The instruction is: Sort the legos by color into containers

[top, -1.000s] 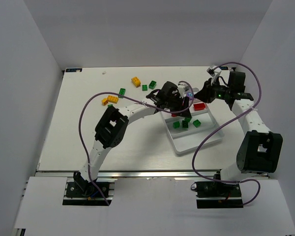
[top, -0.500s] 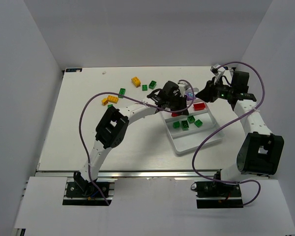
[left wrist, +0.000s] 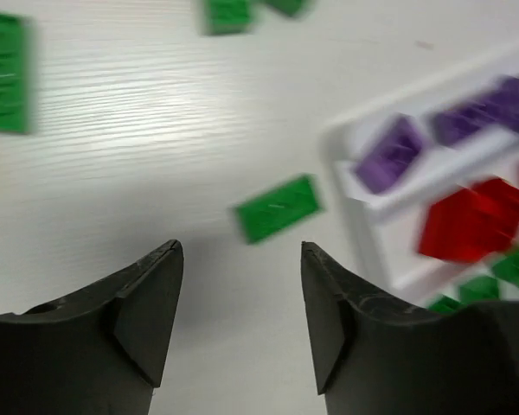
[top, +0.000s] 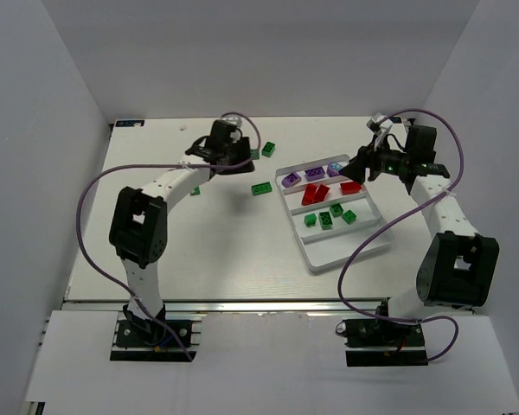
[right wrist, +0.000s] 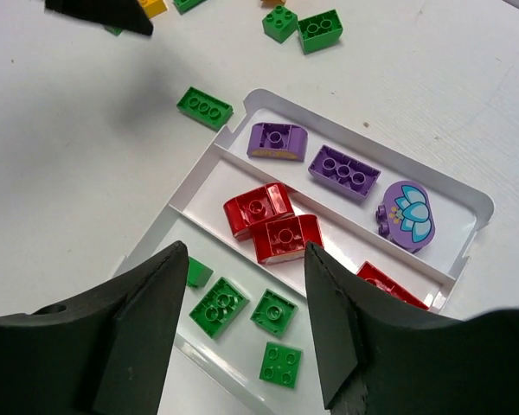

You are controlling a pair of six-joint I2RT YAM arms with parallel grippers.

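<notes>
1. Left gripper [left wrist: 240,248]: jaws parted with nothing between them. Its wrist view is blurred.
2. Green flat brick [left wrist: 277,207]: lies on the table [left wrist: 156,130] ahead of the left jaws, a little toward the right finger and just beside the tray's corner. It does not touch the wall. It is not judged the likeliest next pick.
3. Handling note: the brick sits askew to the jaw line. The wrist would best turn until the fingers close across its short sides, then descend straight, keeping the right finger off the tray wall.
4. Right gripper [right wrist: 245,251]: jaws parted and empty, hanging over the tray.
5. Tray [right wrist: 212,186], white, with four long compartments:
   - Purple bricks [right wrist: 344,171] occupy the lane farthest ahead of the right jaws.
   - Red bricks [right wrist: 258,207] fill the next lane, directly under the gap.
   - Green bricks [right wrist: 218,307] lie in the third lane, below the fingers.
   - The fourth compartment [top: 346,246] shows no brick in the overhead view.
6. Loose green bricks [right wrist: 320,30] and a yellow brick [right wrist: 151,7] lie on the table, well ahead of the right jaws and beyond the tray.
7. Obstruction: the right gripper hangs over the tray's far end. A left-arm delivery to the green lane would probably pass close beneath it, so contact between the arms is the main risk.
</notes>
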